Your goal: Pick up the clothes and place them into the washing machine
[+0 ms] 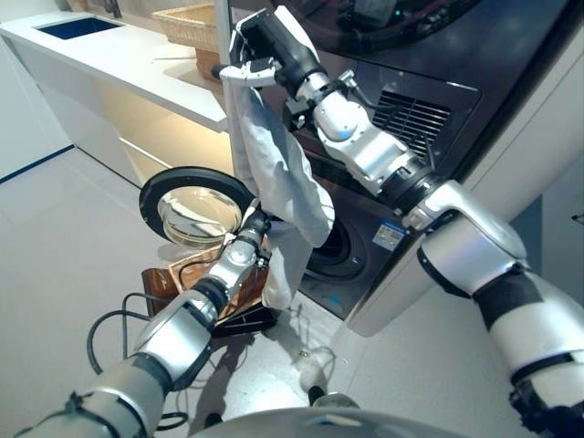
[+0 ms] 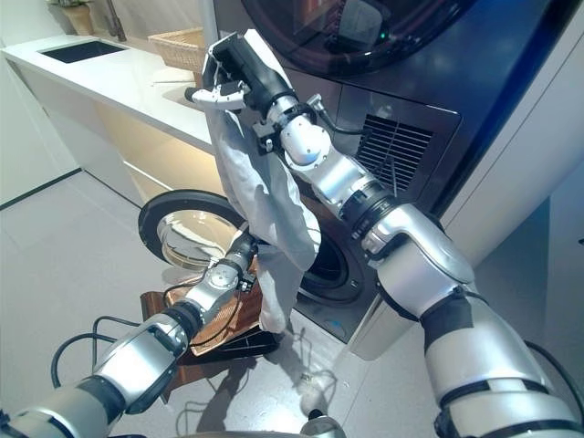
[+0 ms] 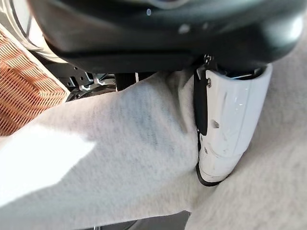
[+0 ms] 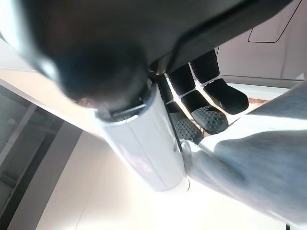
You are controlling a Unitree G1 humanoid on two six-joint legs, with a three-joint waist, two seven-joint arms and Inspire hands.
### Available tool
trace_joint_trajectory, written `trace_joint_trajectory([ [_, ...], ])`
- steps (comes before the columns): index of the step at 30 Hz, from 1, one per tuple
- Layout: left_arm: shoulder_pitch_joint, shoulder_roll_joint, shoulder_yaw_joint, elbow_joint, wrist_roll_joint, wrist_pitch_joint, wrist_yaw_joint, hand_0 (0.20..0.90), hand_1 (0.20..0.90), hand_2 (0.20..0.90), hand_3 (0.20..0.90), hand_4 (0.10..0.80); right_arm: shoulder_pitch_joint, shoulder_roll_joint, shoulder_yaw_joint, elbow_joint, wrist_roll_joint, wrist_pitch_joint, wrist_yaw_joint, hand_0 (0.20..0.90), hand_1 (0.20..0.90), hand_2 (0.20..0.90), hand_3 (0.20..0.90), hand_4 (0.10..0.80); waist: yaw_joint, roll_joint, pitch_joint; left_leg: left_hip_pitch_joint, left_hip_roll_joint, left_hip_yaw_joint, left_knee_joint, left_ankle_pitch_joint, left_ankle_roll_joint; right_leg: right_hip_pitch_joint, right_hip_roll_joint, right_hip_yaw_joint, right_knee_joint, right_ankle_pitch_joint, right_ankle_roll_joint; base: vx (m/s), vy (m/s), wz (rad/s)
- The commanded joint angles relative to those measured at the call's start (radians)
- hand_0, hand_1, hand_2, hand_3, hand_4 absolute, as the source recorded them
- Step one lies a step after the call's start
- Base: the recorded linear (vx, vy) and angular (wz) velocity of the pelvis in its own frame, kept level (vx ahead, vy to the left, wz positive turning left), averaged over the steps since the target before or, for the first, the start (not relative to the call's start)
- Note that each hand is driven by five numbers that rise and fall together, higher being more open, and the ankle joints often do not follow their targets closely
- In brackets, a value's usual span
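A long pale grey garment hangs in front of the washing machine. My right hand is shut on its top end, high up beside the counter edge; in the right wrist view the thumb and fingertips pinch the cloth. My left hand is lower down at the garment's middle, just left of the round drum opening. In the left wrist view its white-covered thumb presses into the cloth, which folds around it. The garment's lower end dangles near the floor.
The machine's round glass door stands open to the left. A brown wicker basket sits on the floor below it. A white counter with a sink and a wicker basket runs along the left.
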Motion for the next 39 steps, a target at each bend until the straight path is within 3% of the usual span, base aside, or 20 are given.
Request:
trace_joint_trajectory([
  [1,-0.196,0.009,0.024,0.077,-0.029,-0.091,0.007,0.200,0.200,0.200,0.200,0.300,-0.128,-0.068,-0.101,0.116,0.025,-0.113,-0.041,0.200,0.200,0.200,0.200,0.300,0.053,0.016,-0.132,0.036,0.028,-0.019,-0.004,-0.035,-0.044,-0.067,-0.008,0.009,0.107,-0.034,0.003,0.000,0.000,0.00],
  [6,-0.183,0.033,0.047,0.065,-0.051,-0.092,0.007,0.200,0.200,0.200,0.200,0.300,-0.092,-0.120,-0.134,0.145,0.008,-0.104,-0.053,0.200,0.200,0.200,0.200,0.300,0.058,0.018,-0.127,0.035,0.027,-0.022,-0.003,-0.036,-0.042,-0.066,-0.009,0.007,0.108,-0.036,0.003,0.000,0.000,0.00],
  [11,-0.173,0.106,0.067,0.014,-0.019,-0.093,0.026,0.200,0.200,0.200,0.200,0.300,0.056,-0.231,-0.223,0.154,-0.080,-0.081,-0.075,0.200,0.200,0.200,0.200,0.300,0.074,0.026,-0.116,0.030,0.026,-0.034,-0.003,-0.036,-0.039,-0.061,-0.011,-0.006,0.111,-0.041,0.005,0.000,0.002,0.01],
  [16,-0.177,0.145,0.066,-0.005,0.035,-0.092,0.040,0.200,0.200,0.200,0.200,0.300,0.179,-0.279,-0.287,0.184,-0.125,-0.074,-0.075,0.200,0.200,0.200,0.200,0.300,0.092,0.033,-0.106,0.029,0.025,-0.043,0.000,-0.037,-0.037,-0.056,-0.015,-0.018,0.113,-0.046,0.007,0.000,0.002,0.01],
  [17,-0.176,0.151,0.068,-0.011,0.040,-0.092,0.041,0.200,0.200,0.200,0.200,0.300,0.203,-0.278,-0.302,0.189,-0.125,-0.073,-0.075,0.299,0.299,0.299,0.299,0.371,0.094,0.034,-0.104,0.028,0.025,-0.045,0.001,-0.036,-0.037,-0.055,-0.016,-0.020,0.113,-0.046,0.007,0.000,0.000,0.00],
  [18,-0.173,0.161,0.071,-0.022,0.043,-0.092,0.042,0.200,0.200,0.200,0.200,0.300,0.230,-0.276,-0.313,0.190,-0.147,-0.069,-0.078,0.900,0.900,0.900,0.900,0.800,0.098,0.034,-0.103,0.027,0.024,-0.047,0.002,-0.036,-0.036,-0.054,-0.017,-0.021,0.114,-0.046,0.008,-0.001,0.009,0.04],
  [25,-0.161,0.200,0.094,-0.062,0.077,-0.091,0.049,0.200,0.200,0.200,0.200,0.300,0.371,-0.270,-0.330,0.168,-0.291,-0.043,-0.064,0.900,0.900,0.900,0.900,0.800,0.112,0.040,-0.096,0.023,0.022,-0.057,0.003,-0.037,-0.034,-0.050,-0.022,-0.036,0.115,-0.048,0.009,-0.002,0.004,0.08],
  [39,-0.146,0.208,0.111,-0.082,0.082,-0.097,0.046,0.200,0.200,0.200,0.200,0.300,0.476,-0.232,-0.331,0.099,-0.293,-0.053,-0.014,0.900,0.900,0.900,0.900,0.800,0.124,0.039,-0.094,0.019,0.018,-0.068,0.005,-0.036,-0.032,-0.046,-0.027,-0.045,0.114,-0.050,0.011,-0.001,0.001,0.00],
])
